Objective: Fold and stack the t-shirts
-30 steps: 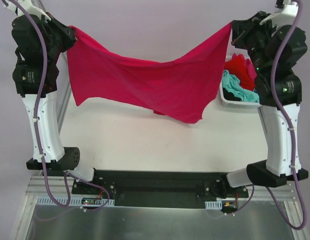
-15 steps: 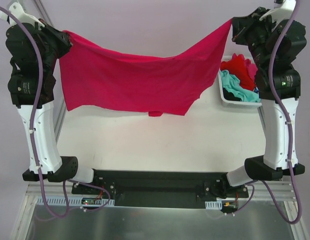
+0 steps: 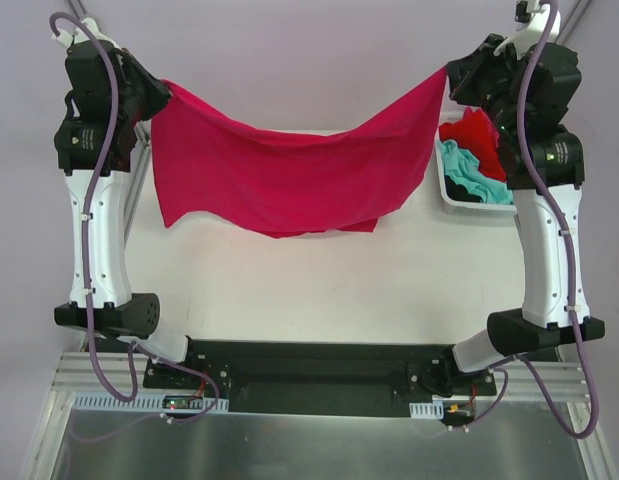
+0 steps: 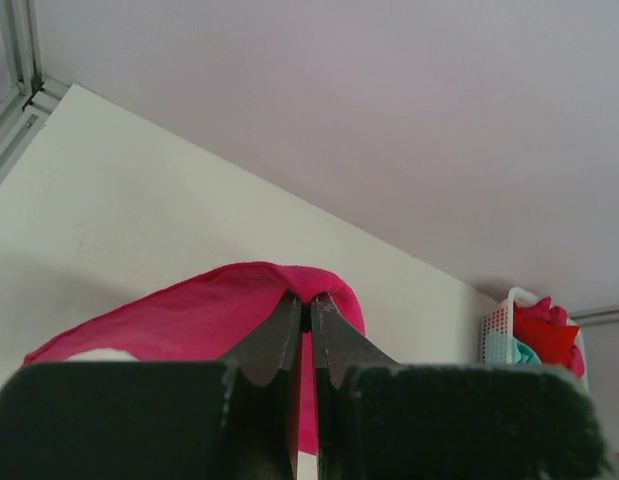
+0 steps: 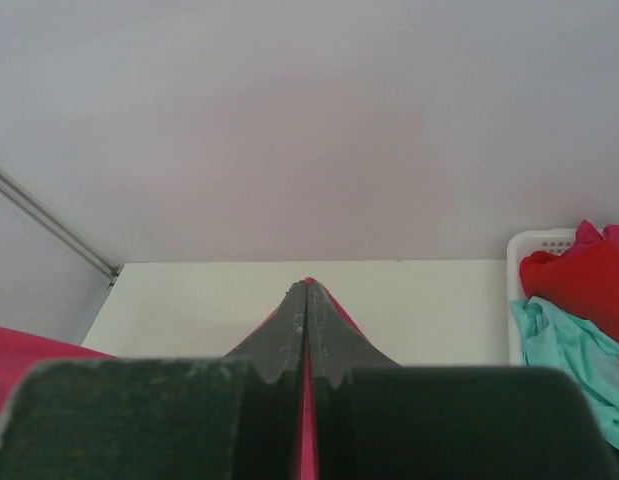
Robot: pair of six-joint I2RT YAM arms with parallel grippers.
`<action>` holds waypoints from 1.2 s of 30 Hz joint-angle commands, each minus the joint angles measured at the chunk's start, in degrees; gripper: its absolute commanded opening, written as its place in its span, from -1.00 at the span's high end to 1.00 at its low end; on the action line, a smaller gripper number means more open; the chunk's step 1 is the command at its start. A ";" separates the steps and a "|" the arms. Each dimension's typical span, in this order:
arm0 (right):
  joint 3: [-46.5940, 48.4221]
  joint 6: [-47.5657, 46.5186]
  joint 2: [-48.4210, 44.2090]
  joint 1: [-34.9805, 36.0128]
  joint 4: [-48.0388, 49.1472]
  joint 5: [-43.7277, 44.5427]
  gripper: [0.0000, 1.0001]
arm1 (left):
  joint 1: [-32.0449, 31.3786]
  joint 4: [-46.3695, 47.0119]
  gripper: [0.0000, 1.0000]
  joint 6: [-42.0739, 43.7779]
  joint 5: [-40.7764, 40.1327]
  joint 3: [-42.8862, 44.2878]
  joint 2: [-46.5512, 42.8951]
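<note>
A large magenta-pink t-shirt (image 3: 289, 175) hangs stretched in the air between both raised arms, sagging in the middle, its lower edge just above the table. My left gripper (image 3: 159, 88) is shut on its left upper corner; in the left wrist view the cloth (image 4: 189, 315) bulges out over the closed fingertips (image 4: 309, 300). My right gripper (image 3: 451, 72) is shut on the right upper corner, with a thin pink strip (image 5: 309, 440) showing between the fingers. Red (image 3: 479, 135) and teal (image 3: 469, 175) t-shirts lie bunched in the basket.
The white slotted basket (image 3: 451, 196) stands at the table's right edge, beside the right arm; it also shows in the right wrist view (image 5: 534, 245). A metal frame rail (image 3: 129, 200) runs along the table's left side. The white tabletop (image 3: 319, 285) lies under the hanging shirt.
Both arms have come down and shifted, the left one swinging inward to the right. The shirt's lower edge has evened out, and it hangs more level than a second ago.
</note>
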 commanded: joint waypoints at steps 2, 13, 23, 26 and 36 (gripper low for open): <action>3.39 2.73 0.31 -0.52 3.36 -3.63 0.99 | 1.85 2.82 1.00 -3.40 1.66 -0.42 -1.83; 1.98 2.91 -2.50 -1.48 3.37 1.46 0.99 | 8.96 1.76 1.00 -14.56 13.96 -5.34 -3.76; 4.87 3.79 -4.17 -5.61 1.35 3.66 0.99 | 20.22 3.43 1.00 -24.58 31.27 -2.45 -2.71; 6.20 4.31 -3.55 -5.96 0.82 2.70 0.99 | 21.01 4.49 1.00 -26.26 35.48 0.36 -0.78; -8.36 3.18 -8.82 -5.88 -0.68 0.06 0.99 | 21.01 4.49 1.00 -13.09 35.68 -25.26 -10.78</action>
